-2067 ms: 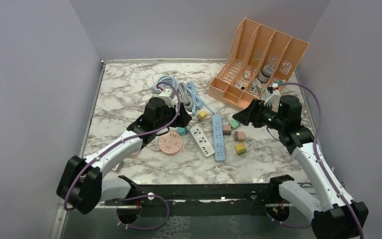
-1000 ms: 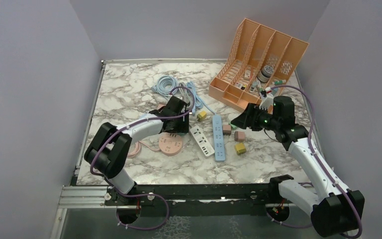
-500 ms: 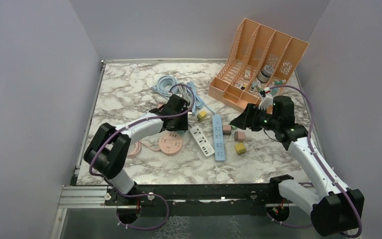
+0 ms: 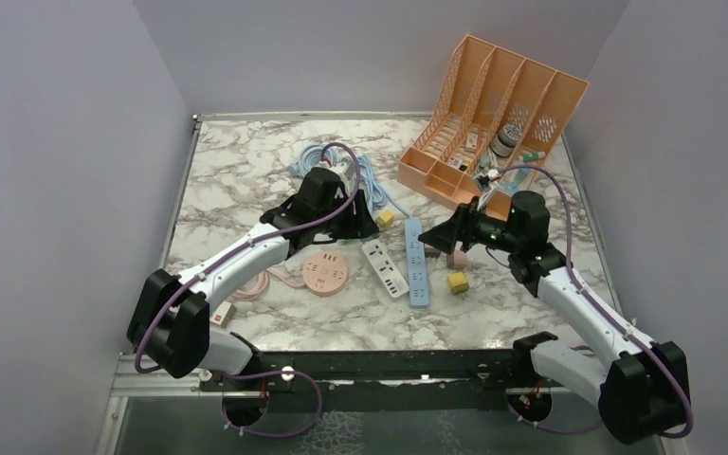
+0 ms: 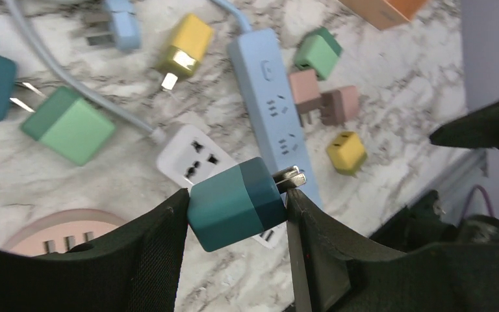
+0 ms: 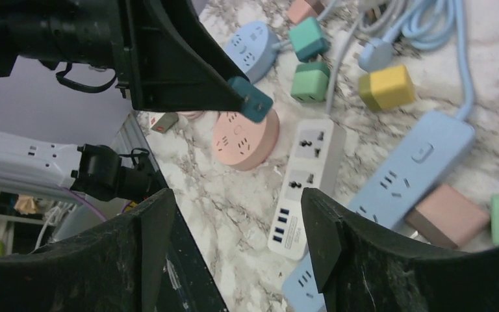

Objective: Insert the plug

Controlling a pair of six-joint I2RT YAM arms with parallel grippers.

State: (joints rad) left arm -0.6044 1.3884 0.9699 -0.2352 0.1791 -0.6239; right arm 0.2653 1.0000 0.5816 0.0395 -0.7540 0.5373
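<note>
My left gripper (image 5: 237,205) is shut on a teal plug (image 5: 237,203) with its two metal prongs pointing right, held above the table over the white power strip (image 5: 198,156). In the top view the left gripper (image 4: 360,225) hovers left of the white strip (image 4: 385,268) and the blue power strip (image 4: 416,261). The right wrist view shows the teal plug (image 6: 251,99) above the pink round socket (image 6: 245,138). My right gripper (image 4: 433,237) is open and empty, over the blue strip (image 6: 403,172).
Loose plugs lie around: yellow (image 4: 458,282), pink (image 4: 456,258), green (image 5: 69,125), yellow (image 5: 184,44). The pink round socket (image 4: 325,273) lies left of the strips. Coiled blue cable (image 4: 318,161) lies at the back. An orange file organizer (image 4: 493,118) stands back right.
My left gripper has lifted and swung right with the teal plug, from beside the pink round socket toward the white strip. My right gripper has moved left toward the blue strip.
</note>
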